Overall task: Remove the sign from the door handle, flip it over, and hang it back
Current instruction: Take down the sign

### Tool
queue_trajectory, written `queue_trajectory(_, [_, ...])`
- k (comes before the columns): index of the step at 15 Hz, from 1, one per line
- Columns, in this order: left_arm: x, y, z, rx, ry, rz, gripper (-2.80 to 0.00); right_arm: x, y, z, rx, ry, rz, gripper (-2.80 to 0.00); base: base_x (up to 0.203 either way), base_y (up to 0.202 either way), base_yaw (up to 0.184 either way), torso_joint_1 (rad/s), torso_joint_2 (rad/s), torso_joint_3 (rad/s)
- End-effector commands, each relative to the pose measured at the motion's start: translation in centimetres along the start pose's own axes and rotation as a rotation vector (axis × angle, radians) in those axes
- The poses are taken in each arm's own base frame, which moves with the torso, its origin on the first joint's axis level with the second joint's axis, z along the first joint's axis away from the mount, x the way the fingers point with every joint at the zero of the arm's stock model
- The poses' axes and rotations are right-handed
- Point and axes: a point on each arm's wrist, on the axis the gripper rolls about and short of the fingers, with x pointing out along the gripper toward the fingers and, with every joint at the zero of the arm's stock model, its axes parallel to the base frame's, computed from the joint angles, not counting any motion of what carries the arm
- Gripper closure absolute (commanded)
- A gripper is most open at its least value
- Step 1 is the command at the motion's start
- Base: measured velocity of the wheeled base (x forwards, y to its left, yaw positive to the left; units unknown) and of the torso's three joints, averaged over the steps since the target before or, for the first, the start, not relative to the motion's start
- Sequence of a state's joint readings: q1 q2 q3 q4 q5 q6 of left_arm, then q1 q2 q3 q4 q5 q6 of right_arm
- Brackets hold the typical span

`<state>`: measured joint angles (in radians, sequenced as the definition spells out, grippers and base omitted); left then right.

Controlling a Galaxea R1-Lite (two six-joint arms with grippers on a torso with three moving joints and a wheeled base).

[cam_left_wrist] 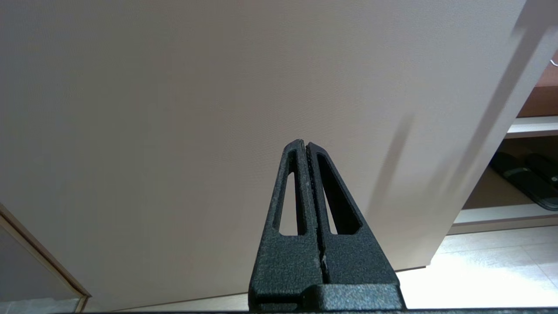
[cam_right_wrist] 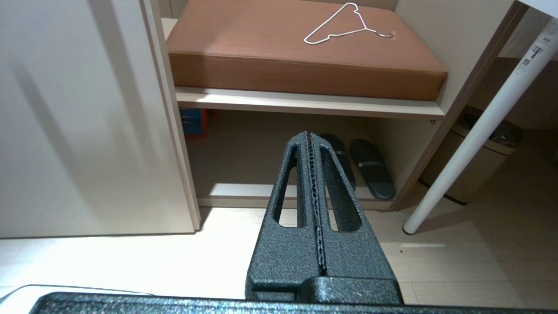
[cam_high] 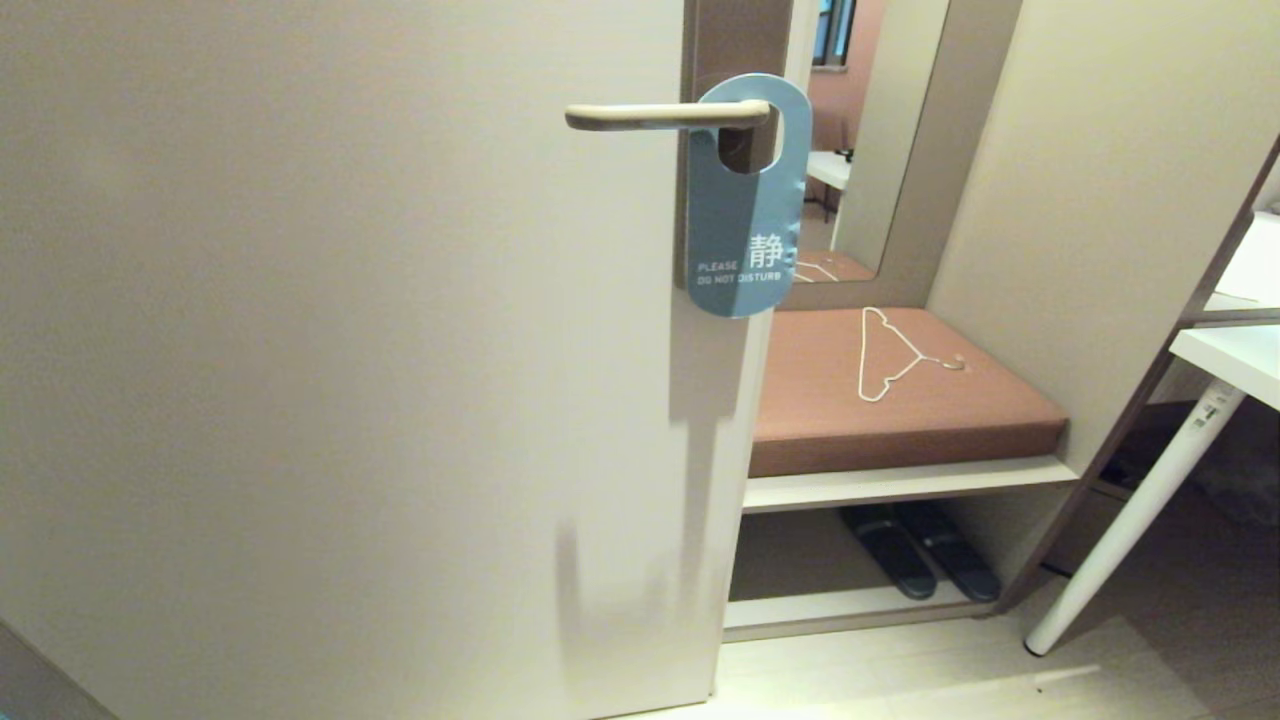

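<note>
The sign [cam_high: 745,220] hangs from the door handle [cam_high: 665,117] by its large hole, blue-grey face outward with white "PLEASE DO NOT DISTURB". The cream lever sticks out level from a brown-grey plate [cam_high: 735,40] at the edge of the beige door [cam_high: 330,380]. Neither arm shows in the head view. My left gripper [cam_left_wrist: 304,143] is shut and empty, low down, facing the bare door panel. My right gripper [cam_right_wrist: 309,134] is shut and empty too, low, pointing toward the bench's bottom shelf. Neither wrist view shows the sign or the handle.
Past the door's edge stands a bench with a brown cushion [cam_high: 900,400] carrying a thin white wire hanger [cam_high: 885,355]. Dark slippers [cam_high: 920,550] lie on the shelf under it. A white table leg [cam_high: 1130,520] slants to the floor on the right; a mirror [cam_high: 860,140] stands behind.
</note>
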<state>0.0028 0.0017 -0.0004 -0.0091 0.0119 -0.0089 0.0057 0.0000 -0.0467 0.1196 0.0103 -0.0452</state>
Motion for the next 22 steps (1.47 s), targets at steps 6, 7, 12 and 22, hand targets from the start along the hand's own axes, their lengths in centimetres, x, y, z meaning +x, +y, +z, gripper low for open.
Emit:
queue_trajectory(6, [0.0, 0.0, 0.0, 0.000, -0.001, 0.001, 0.00, 0.0, 0.0, 0.0, -0.001, -0.001, 0.005, 0.00, 0.000, 0.000, 0.000, 0.000, 0.00, 0.000])
queue_trajectory(7, [0.0, 0.0, 0.0, 0.000, -0.001, 0.001, 0.00, 0.0, 0.0, 0.0, -0.010, -0.001, 0.005, 0.00, 0.000, 0.000, 0.000, 0.000, 0.00, 0.000])
queue_trajectory(12, [0.0, 0.0, 0.0, 0.000, 0.000, 0.001, 0.00, -0.7, -0.1, 3.3, -0.007, -0.029, 0.019, 0.00, 0.000, 0.000, 0.000, 0.000, 0.00, 0.000])
queue_trajectory(22, [0.0, 0.0, 0.0, 0.000, 0.000, 0.001, 0.00, 6.4, -0.9, 17.2, 0.000, 0.106, 0.002, 0.00, 0.000, 0.000, 0.000, 0.000, 0.00, 0.000])
